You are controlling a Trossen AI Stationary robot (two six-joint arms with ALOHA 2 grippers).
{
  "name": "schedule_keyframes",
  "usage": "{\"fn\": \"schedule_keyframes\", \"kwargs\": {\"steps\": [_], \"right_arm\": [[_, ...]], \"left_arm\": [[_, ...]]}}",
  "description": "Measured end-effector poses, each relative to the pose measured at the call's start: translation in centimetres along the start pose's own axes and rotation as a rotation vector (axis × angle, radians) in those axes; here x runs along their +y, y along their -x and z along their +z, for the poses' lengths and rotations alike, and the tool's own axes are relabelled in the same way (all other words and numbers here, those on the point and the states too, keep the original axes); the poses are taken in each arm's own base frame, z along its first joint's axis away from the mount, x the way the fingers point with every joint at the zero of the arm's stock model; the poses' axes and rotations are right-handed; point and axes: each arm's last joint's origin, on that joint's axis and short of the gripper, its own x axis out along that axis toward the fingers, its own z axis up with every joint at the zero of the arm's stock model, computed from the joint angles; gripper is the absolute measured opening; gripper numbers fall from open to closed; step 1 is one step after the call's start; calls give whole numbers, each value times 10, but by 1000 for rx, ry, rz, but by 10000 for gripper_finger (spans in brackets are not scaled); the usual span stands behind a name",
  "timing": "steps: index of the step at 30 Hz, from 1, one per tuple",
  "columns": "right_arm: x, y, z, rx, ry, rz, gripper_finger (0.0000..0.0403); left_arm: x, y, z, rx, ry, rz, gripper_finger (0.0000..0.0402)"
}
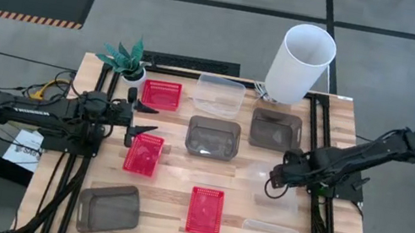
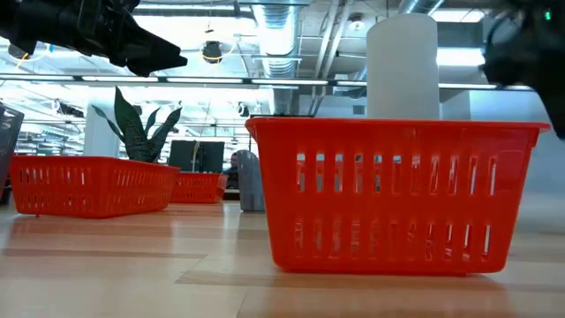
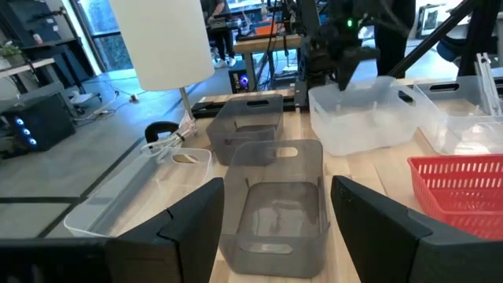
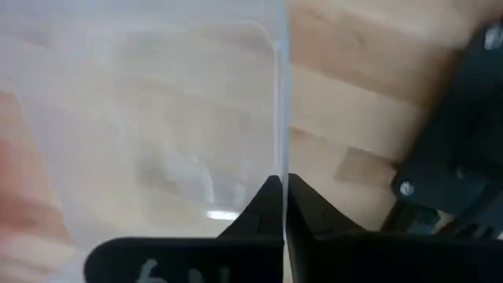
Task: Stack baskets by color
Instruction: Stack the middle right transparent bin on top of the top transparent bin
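The right tool [image 1: 270, 185] is clenched on the thin side wall of a clear basket [image 1: 284, 188] directly beneath it on the tabletop [image 1: 173, 213] — light, slippery, flexible plastic, best pinched at the rim. Left tool [image 1: 147, 120] hangs released.

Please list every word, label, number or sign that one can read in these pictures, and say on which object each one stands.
None can be read with certainty.
Left arm: white lettering along it, too small to read.
Right pincer, shut on the clear basket wall: white marks on its body, cut off and blurred.
Baskets, white cylinder: no text.
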Motion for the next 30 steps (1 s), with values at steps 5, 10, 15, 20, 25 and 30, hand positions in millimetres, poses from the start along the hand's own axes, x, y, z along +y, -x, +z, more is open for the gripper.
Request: {"fn": "schedule_keyframes", "kwargs": {"steps": [5,10,15,20,25,30], "right_arm": [[16,48,7,-181,109,170,8],[36,101,22,-538,318,306,4],[69,131,47,-837,626,311,2],[103,139,93,-1011,835,248,2],[123,136,160,-993,952,212,1],[139,127,225,-918,1020,144,1]], "left_arm": [[0,0,0,0,0,0,224],[0,0,0,0,0,0,224],[0,0,0,0,9,0,224],[0,0,0,0,32,1,224],[0,0,0,1,53,1,224],[0,0,-1,13,72,1,224]]}}
